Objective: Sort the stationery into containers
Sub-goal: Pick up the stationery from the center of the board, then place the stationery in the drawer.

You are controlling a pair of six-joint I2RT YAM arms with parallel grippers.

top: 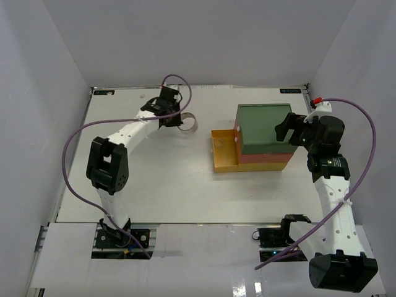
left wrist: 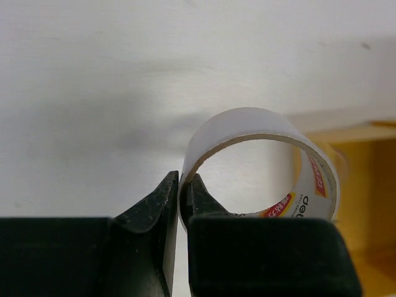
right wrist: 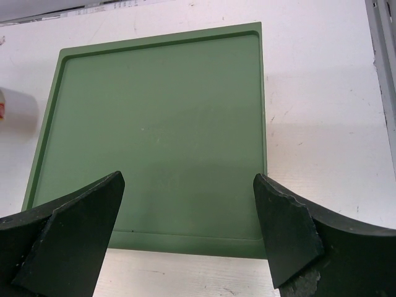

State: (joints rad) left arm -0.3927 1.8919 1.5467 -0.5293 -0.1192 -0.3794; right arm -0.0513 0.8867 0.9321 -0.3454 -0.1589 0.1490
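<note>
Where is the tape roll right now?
In the top view the tape roll is toward the far side of the table, pinched in the left gripper, just left of the pulled-out yellow drawer.

Left end effector point(left wrist: 184, 185) pinched on tape roll point(left wrist: 247, 122); right end effector point(right wrist: 187, 179) spread wide

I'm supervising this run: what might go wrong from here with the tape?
The left tool pinches only the thin wall of the white tape roll, so it may twist or slip. The open yellow drawer looks little wider than the roll, which might catch its rim.
</note>
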